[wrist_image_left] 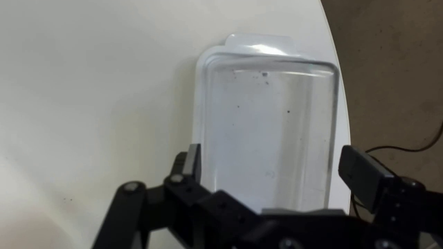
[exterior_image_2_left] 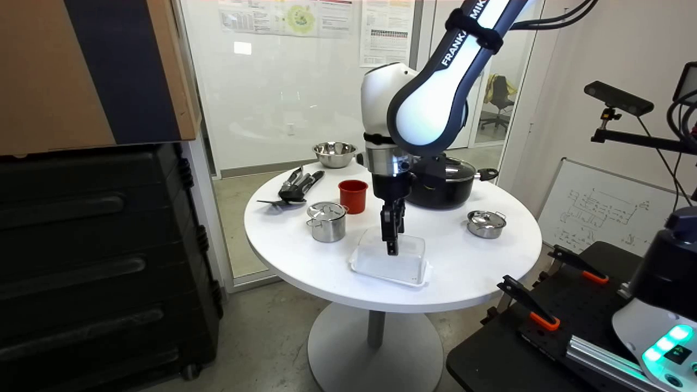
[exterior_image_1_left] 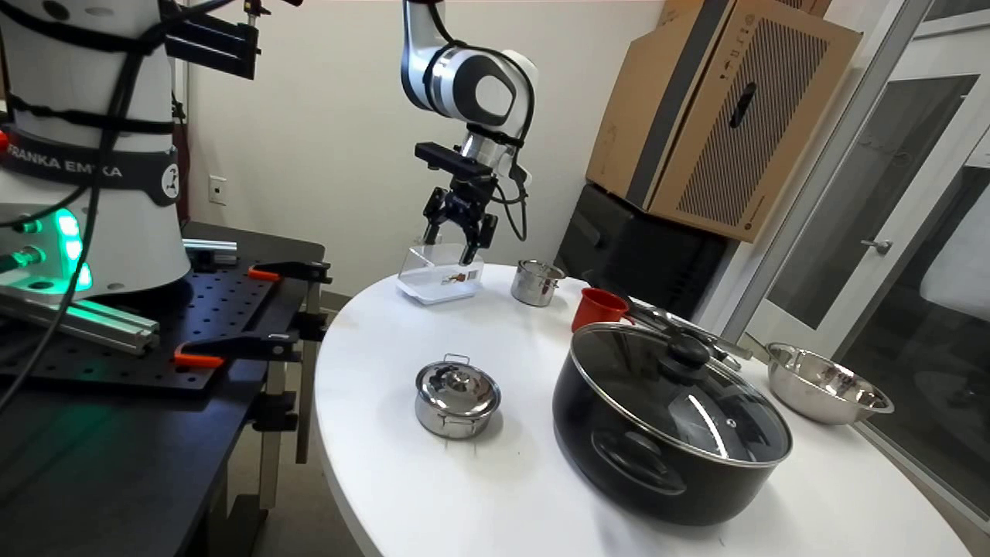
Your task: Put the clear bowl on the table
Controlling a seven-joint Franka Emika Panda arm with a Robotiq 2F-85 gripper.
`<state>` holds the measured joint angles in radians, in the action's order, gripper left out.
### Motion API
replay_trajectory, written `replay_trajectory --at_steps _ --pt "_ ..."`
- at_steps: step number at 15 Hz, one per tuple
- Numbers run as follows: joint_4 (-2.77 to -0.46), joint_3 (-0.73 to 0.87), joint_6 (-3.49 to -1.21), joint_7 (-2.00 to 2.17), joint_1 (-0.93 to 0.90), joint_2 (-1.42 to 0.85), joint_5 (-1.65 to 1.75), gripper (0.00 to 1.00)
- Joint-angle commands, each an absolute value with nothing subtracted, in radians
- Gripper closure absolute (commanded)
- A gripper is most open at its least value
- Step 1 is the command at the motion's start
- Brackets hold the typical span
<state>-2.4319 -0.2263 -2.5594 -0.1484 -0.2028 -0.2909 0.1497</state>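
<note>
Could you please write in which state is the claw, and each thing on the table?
Claw: open
Clear rectangular bowl: resting on the table
Black pot: covered
Low steel pot: covered
Tall steel pot: apparently covered
Red cup: upright
Steel bowl: upright, uncovered
Utensils: lying down

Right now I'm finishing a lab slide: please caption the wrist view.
Clear rectangular container near the edge of the white table, with the open jaws showing on either side.

my gripper (wrist_image_left: 271, 164): black | finger links (wrist_image_left: 121, 211): silver round screws (wrist_image_left: 131, 187) | just above gripper: metallic collar (exterior_image_2_left: 389, 158), black strap (exterior_image_2_left: 377, 140) | beside gripper: black cable (exterior_image_1_left: 524, 220), looped | farther up: my white arm (exterior_image_2_left: 427, 121), white FRANKA lettering (exterior_image_2_left: 454, 49) on black | well apart from gripper: my white base (exterior_image_1_left: 138, 251), green lights (exterior_image_1_left: 68, 225)
</note>
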Motion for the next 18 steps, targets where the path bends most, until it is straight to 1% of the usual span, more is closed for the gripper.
replay_trajectory --at_steps 1,18 --pt "-2.419 -0.219 -2.579 -0.130 -0.206 -0.307 0.139 0.00" --pt "-2.398 -0.207 -2.566 -0.120 -0.215 -0.339 0.157 0.00"
